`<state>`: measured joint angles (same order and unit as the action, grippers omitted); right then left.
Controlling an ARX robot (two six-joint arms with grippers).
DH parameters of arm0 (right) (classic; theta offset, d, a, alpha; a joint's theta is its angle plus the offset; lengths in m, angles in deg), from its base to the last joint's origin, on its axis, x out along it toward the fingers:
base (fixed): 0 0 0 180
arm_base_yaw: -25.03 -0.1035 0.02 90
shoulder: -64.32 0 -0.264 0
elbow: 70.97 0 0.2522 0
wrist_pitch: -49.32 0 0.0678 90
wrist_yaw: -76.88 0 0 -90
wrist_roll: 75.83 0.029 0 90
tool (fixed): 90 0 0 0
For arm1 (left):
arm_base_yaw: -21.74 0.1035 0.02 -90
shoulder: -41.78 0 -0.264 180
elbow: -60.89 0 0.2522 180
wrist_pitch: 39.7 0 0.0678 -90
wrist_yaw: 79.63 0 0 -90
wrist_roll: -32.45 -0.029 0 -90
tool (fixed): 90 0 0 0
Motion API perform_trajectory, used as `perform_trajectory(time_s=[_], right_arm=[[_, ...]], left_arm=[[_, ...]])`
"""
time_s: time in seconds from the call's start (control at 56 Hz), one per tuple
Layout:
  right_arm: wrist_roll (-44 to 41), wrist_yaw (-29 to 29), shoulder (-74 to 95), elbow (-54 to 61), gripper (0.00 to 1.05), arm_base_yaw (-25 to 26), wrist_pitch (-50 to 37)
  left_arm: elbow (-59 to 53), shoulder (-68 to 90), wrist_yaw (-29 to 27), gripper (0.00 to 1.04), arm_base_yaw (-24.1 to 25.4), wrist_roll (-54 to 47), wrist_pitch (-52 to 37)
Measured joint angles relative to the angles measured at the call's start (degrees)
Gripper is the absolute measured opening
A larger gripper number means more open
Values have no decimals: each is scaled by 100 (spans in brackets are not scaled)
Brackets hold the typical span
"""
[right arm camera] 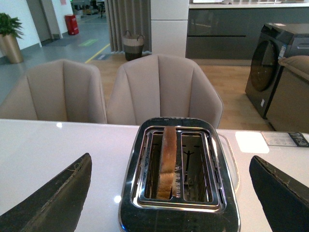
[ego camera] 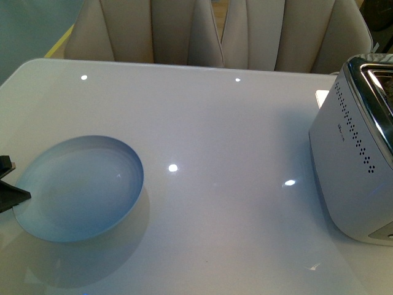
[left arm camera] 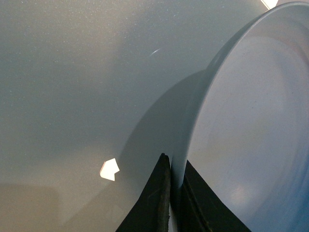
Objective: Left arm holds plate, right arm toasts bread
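Note:
The pale blue-white plate (ego camera: pixel 80 187) is held tilted above the white table at the left, its shadow below it. My left gripper (ego camera: pixel 7 184) shows only as black tips at the left edge, shut on the plate's rim; the left wrist view shows its two fingers (left arm camera: pixel 157 203) pinching the rim of the plate (left arm camera: pixel 251 125). The bread (right arm camera: pixel 168 159) stands upright in one slot of the toaster (right arm camera: pixel 178 212), its top sticking out. My right gripper (right arm camera: pixel 171 193) is open wide above the toaster, one finger on either side, touching nothing.
The white and chrome toaster (ego camera: pixel 356 166) stands at the table's right edge. Beige chairs (ego camera: pixel 202 31) line the far side of the table. A washing machine (right arm camera: pixel 277 63) and cabinets stand further back in the room.

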<state>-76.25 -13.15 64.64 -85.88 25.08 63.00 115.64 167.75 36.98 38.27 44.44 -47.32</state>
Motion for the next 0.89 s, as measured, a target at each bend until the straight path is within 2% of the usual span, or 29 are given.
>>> perform_trajectory(time_s=[0.553,0.803,0.892], right_arm=[[0,0,0,0,96,0,0],[0,2,0,0,96,0,-2],[0,2,0,0,96,0,0]], left_arm=[[256,575,-107,4,-70,-20,-146],[216,481,-240,60,-70,74,-295],[122,201,-243,76,-70,212,-417]])
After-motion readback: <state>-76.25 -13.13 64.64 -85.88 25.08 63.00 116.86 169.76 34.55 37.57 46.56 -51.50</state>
